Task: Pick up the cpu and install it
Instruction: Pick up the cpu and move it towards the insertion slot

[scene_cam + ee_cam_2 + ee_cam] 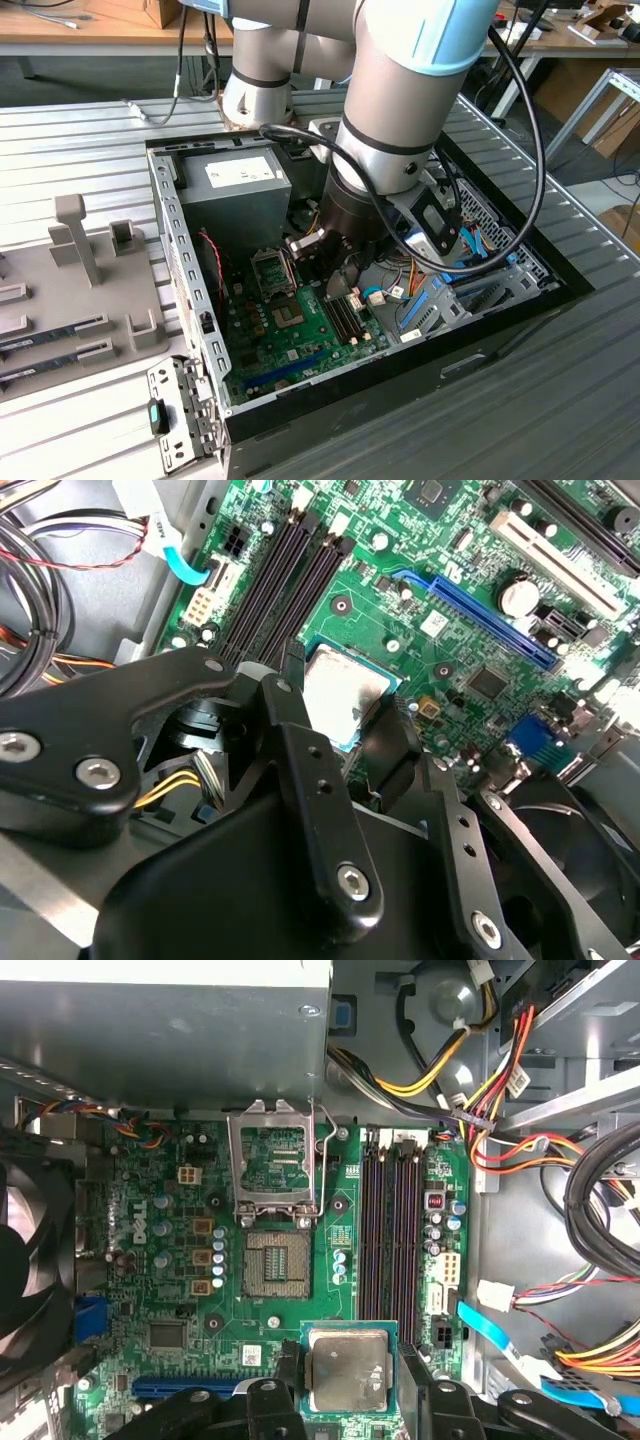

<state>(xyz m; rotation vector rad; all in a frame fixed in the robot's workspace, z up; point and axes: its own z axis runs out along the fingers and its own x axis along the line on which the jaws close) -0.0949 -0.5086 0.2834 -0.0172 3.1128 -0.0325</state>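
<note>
Closest to the lens in both wrist views, the gripper (348, 1385) is seen with its black fingers (300, 745) drawn narrow and pressed against two opposite edges of the cpu (347, 1368). The cpu is held flat between them, with its silver top facing up and its thin green rim showing. It is held over the green board (170, 1290), just beside one end of the dark memory slots (395, 1215) and near a long blue slot (480, 615), and is seen apart from the socket (277, 1263).

The socket is shown with its square bed of contacts uncovered. Its metal frame (272, 1165) is swung open toward the grey power box (150, 1030), with the lever wire alongside. Small gold and blue round parts are scattered around the socket. A black fan (25, 1250) is set at one edge of the board. Bundles of yellow, red, orange and black cables (520, 1150) are crowded past the memory slots, together with a light blue flat cable (490, 1325).

In the exterior view the arm (400, 90) is seen reaching down into the open case (420, 370), so that only a small part of the board is hidden behind its wrist. The case is laid on a ribbed metal table (80, 140). At the exterior view's left a grey tray (100, 300) with upright posts is placed beside it.
</note>
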